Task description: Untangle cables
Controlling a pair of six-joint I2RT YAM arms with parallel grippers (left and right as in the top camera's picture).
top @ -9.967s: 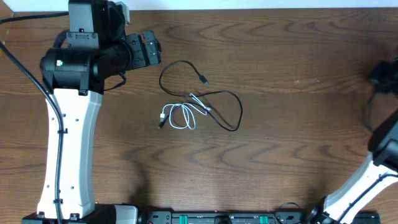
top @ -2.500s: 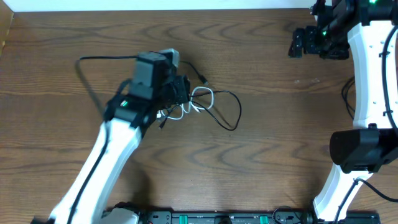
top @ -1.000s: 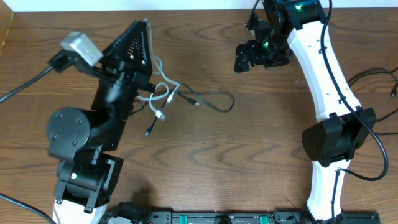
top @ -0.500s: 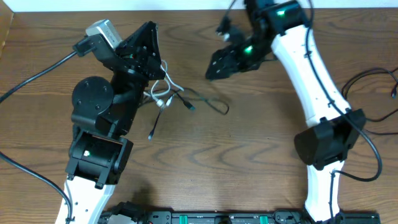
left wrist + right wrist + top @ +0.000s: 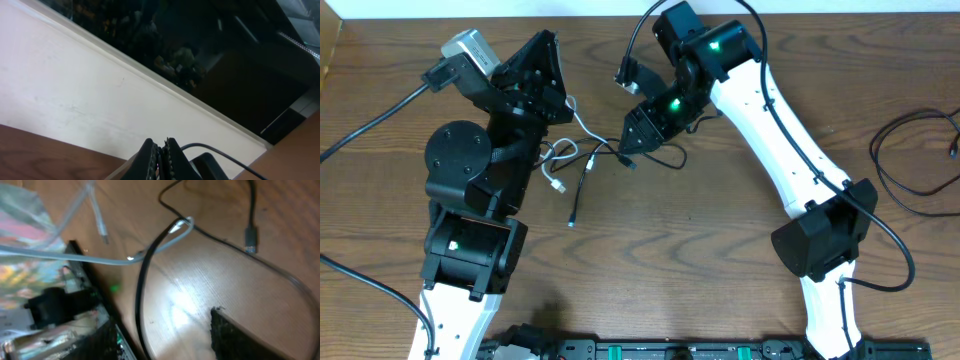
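Observation:
My left gripper [image 5: 548, 45] is raised above the table's back left, pointing up and back. Its jaws are pressed shut [image 5: 163, 147], and the white cable [image 5: 582, 132] hangs from it in loops down to the table. Black cables [image 5: 582, 185] trail off the tangle, one plug end lying at the front. My right gripper [image 5: 628, 140] is well above the table, at the raised tangle. In the right wrist view its fingers [image 5: 240, 335] stand apart and a black cable [image 5: 141, 290] runs between them, close to the left one. The white cable [image 5: 100, 260] crosses that black cable just beyond. A black plug [image 5: 250, 235] lies further off.
A thick black wire [image 5: 910, 150] curls on the table at the right edge. The left arm's own wire [image 5: 370, 125] runs off to the left. The white wall [image 5: 620, 8] borders the table's far edge.
My right arm has swung up and left from the right edge of the table to the tangle, and its jaws have narrowed. The left gripper stays raised with the white cable.

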